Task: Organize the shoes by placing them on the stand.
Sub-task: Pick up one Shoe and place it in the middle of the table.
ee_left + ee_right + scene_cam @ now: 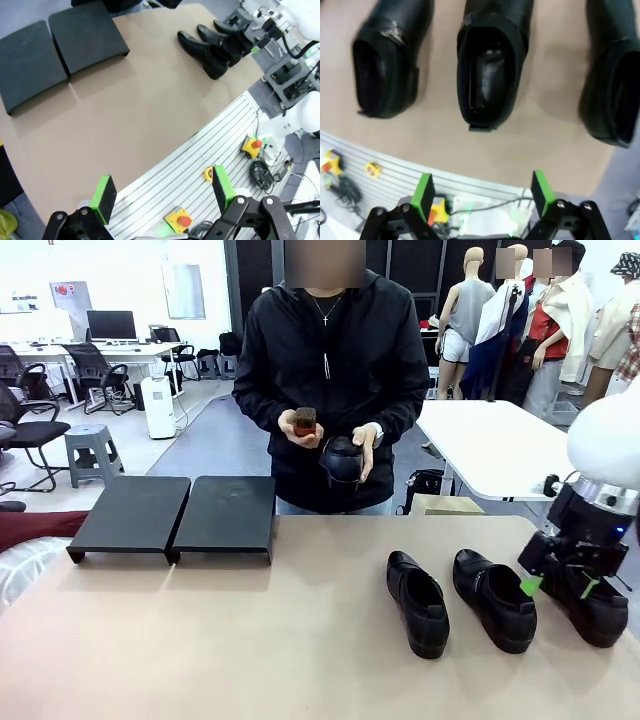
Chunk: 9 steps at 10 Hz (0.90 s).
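Three black glossy shoes lie side by side at the table's right: one, a second and a third. My right gripper hangs open just above the third. In the right wrist view the open gripper sits behind the heel of the centre shoe, touching nothing. Across the table a person holds a fourth shoe and a brown brush. The black stand sits bare at the far left. My left gripper is open and high over the table's near edge, far from the shoes and the stand.
A slatted metal surface with yellow emergency-stop boxes lies off the table's near edge. The wide tan tabletop between stand and shoes is bare. A white table stands behind the person at the right.
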Each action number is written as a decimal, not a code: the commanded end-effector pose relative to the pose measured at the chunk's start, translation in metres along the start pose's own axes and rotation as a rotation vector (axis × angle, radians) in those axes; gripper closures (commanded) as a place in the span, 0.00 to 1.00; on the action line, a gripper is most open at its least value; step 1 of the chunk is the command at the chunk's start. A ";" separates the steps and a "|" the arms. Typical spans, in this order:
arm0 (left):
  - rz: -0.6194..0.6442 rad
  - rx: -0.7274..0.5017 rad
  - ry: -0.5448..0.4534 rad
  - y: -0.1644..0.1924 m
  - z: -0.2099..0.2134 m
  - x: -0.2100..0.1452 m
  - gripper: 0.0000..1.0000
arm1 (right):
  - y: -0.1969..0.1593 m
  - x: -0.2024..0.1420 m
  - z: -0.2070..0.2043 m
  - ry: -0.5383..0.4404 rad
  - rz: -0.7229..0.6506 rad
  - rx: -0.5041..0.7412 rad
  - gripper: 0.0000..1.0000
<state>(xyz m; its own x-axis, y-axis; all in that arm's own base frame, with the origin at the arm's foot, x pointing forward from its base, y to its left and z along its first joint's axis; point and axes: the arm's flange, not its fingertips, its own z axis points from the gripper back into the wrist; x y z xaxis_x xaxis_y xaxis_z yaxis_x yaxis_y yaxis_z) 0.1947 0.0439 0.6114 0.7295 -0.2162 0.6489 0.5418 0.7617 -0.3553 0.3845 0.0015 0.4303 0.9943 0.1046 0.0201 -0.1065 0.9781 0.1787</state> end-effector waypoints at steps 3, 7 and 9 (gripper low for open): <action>-0.014 -0.014 -0.008 -0.001 -0.002 -0.001 0.00 | 0.002 0.002 0.003 -0.001 0.000 -0.001 0.00; -0.014 -0.014 -0.008 -0.001 -0.002 -0.001 0.00 | -0.022 0.076 -0.017 0.076 -0.101 -0.019 0.00; -0.014 -0.014 -0.008 -0.001 -0.002 -0.001 0.00 | -0.037 0.099 -0.030 0.075 -0.128 -0.009 0.00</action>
<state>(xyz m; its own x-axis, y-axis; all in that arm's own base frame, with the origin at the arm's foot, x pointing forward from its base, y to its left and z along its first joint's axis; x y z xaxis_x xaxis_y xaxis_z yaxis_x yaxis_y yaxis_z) 0.1946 0.0440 0.6116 0.7291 -0.2161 0.6494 0.5419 0.7619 -0.3549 0.4730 -0.0174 0.3951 0.9962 0.0234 -0.0837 -0.0098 0.9871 0.1598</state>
